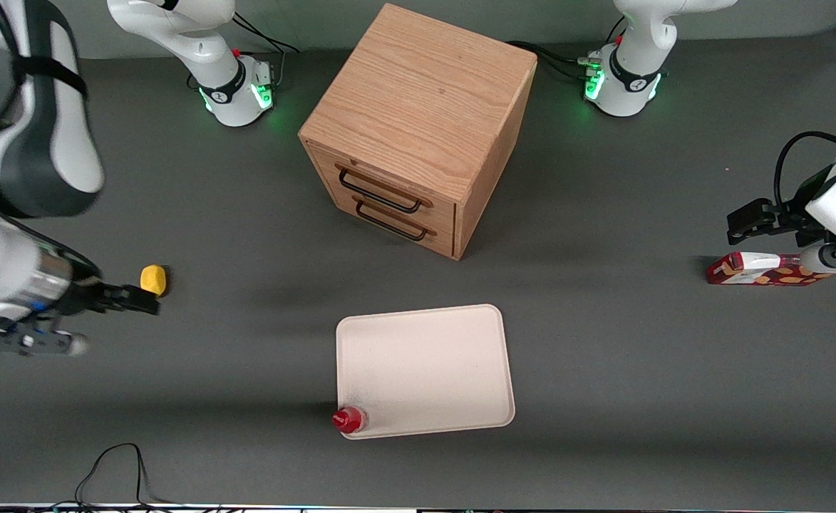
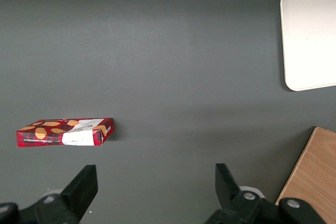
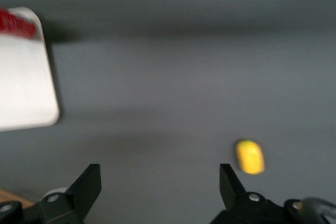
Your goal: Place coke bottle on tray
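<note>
The gripper [image 1: 148, 302] hangs empty with its fingers spread wide, over the table near the working arm's end, close by a lemon [image 1: 152, 278]. Well apart from it, the bottle [image 1: 348, 420] stands upright on the tray [image 1: 428, 367], at its corner nearest the front camera.

Red-capped coke bottle [image 1: 349, 420] upright on a near corner of the cream tray [image 1: 432, 367].
</note>
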Action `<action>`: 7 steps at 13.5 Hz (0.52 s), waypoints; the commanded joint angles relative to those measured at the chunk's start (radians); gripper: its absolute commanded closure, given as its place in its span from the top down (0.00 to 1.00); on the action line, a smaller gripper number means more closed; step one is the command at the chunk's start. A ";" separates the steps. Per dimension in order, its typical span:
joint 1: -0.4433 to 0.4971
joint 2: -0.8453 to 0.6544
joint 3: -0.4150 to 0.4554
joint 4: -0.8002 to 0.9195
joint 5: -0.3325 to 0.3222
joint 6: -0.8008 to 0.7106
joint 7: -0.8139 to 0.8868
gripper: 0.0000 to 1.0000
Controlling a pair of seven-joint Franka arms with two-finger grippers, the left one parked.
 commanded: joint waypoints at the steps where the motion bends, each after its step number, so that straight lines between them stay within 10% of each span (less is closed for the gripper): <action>1: 0.026 -0.187 -0.057 -0.171 0.019 0.004 -0.088 1.00; 7: -0.023 -0.178 -0.048 -0.072 -0.002 -0.069 -0.066 1.00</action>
